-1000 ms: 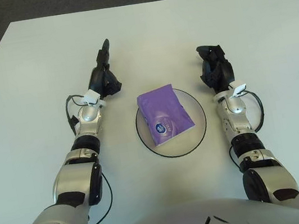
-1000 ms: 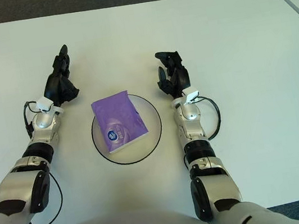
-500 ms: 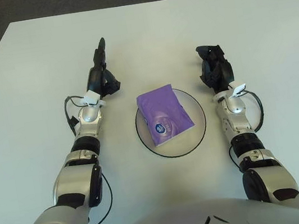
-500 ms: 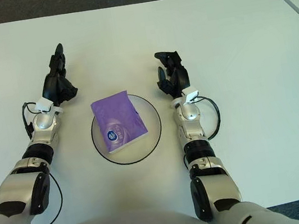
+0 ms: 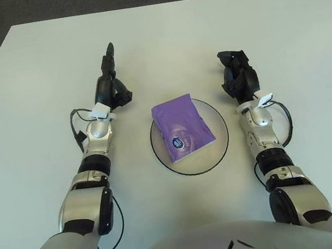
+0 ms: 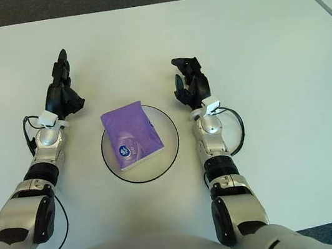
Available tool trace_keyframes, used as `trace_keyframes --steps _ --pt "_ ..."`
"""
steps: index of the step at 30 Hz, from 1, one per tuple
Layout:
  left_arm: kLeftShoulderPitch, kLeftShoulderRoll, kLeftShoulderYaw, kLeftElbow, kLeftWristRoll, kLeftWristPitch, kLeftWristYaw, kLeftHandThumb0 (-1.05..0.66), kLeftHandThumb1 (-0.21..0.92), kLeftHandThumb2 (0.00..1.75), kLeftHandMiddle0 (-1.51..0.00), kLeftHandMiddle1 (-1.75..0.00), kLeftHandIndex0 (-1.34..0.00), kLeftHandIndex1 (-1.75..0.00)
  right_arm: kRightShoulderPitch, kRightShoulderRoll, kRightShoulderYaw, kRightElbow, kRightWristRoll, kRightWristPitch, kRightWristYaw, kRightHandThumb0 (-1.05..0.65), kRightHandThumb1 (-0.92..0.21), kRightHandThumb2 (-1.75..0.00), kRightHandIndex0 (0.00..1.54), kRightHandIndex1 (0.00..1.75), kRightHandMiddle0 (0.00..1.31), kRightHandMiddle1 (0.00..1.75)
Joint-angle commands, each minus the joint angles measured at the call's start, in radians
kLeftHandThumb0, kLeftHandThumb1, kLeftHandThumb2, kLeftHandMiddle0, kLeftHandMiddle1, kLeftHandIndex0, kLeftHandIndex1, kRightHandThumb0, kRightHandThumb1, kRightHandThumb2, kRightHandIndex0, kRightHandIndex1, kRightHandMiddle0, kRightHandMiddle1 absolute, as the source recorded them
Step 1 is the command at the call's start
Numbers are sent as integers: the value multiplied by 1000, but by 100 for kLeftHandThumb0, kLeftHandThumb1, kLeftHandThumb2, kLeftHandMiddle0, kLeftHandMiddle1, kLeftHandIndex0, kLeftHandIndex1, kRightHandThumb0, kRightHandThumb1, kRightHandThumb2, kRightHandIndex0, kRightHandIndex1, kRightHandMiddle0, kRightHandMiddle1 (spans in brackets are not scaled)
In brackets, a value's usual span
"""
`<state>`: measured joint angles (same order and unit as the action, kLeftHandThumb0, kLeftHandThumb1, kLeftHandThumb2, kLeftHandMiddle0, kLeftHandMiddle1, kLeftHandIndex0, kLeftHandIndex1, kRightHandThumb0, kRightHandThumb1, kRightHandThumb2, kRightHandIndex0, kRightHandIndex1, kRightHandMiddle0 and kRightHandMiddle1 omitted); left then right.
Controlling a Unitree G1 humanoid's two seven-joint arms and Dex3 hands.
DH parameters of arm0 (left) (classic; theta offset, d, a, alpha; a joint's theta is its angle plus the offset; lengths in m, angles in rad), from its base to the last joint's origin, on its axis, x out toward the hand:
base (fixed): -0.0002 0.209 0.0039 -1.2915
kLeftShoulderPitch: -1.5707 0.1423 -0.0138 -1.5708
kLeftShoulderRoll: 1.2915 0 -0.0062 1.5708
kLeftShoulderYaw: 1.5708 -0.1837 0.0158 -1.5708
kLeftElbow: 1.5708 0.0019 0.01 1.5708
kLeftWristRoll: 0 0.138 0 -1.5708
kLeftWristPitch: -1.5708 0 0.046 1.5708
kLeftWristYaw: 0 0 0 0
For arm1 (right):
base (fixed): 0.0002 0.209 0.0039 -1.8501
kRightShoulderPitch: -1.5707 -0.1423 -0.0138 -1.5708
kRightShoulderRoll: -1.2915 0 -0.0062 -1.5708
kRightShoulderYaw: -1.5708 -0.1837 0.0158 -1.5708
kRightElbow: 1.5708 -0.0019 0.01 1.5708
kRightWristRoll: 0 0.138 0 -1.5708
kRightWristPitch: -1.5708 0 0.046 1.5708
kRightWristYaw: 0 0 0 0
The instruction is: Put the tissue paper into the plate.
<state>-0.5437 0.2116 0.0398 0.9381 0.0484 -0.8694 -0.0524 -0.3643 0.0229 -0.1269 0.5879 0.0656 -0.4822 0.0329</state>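
Fingers of the left robot hand [image 5: 111, 82] are stretched out, one of them pointing straight toward 12 o'clock, and they hold nothing. This robot hand shows over the white bench [image 5: 32, 76], at about 10 o'clock from the plate [image 5: 220, 144], and it does not touch the plate or the packet.

The right robot hand [image 5: 238, 78] shows on the other side, at about 2 o'clock from the plate. Its fingers are loosely bent and also hold nothing. It is near the plate rim but apart from it; I cannot tell if it touches the bench surface.

Between the two robot hands, a little nearer to the robot body, the tissue paper [image 5: 181, 127] lies inside the plate. It is a purple soft packet with a round label near its lower end. It lies flat and a little turned, its long side running from about 11 o'clock to 5 o'clock. The packet covers the left and middle part of the plate, and its upper left corner reaches over the rim. From the left robot hand the packet is at about 4 o'clock; from the right robot hand it is at about 8 o'clock.

The plate is clear with a dark thin rim.
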Motion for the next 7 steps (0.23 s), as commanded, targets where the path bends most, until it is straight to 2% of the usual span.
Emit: trace_keyframes --steps 1,7 --pt "193 -28 -14 53 33 20 30 -105 92 135 -9 -1 -1 -18 180 29 -5 134 21 80 11 -52 -88 -68 36 55 16 109" --pt "203 -31 -18 29 39 15 41 -105 92 134 -10 -1 0 -20 181 29 -8 134 23 77 15 -51 -87 -69 35 55 16 109"
